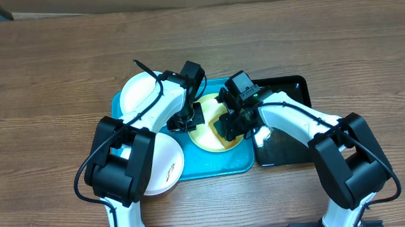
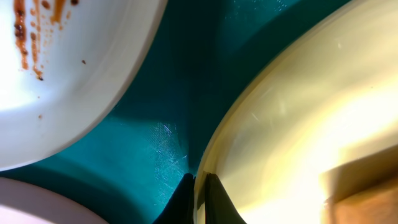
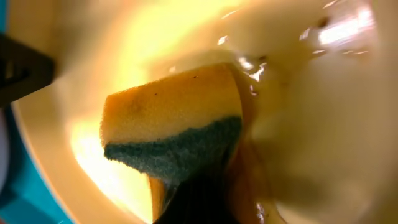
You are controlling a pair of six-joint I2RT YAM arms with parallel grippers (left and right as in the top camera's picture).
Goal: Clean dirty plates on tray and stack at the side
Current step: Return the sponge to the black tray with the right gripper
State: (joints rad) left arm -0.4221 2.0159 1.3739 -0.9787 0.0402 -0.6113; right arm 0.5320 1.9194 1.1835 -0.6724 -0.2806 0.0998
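Note:
The turquoise tray [image 1: 218, 164] lies mid-table. On it sits the yellow-green rimmed plate [image 1: 205, 135]. My left gripper [image 1: 189, 121] is shut on that plate's left rim, seen close in the left wrist view [image 2: 200, 186]. My right gripper [image 1: 230, 126] is shut on a yellow sponge with a green scrub side [image 3: 174, 124] and presses it into the plate [image 3: 311, 124]. A white plate with brown smears [image 2: 62, 68] lies at the tray's back left [image 1: 141, 92]. Another white plate [image 1: 165, 163] sits at the front left, half off the tray.
A glossy black tray [image 1: 289, 134] lies right of the turquoise tray, under my right arm. Wooden table [image 1: 50, 72] all around.

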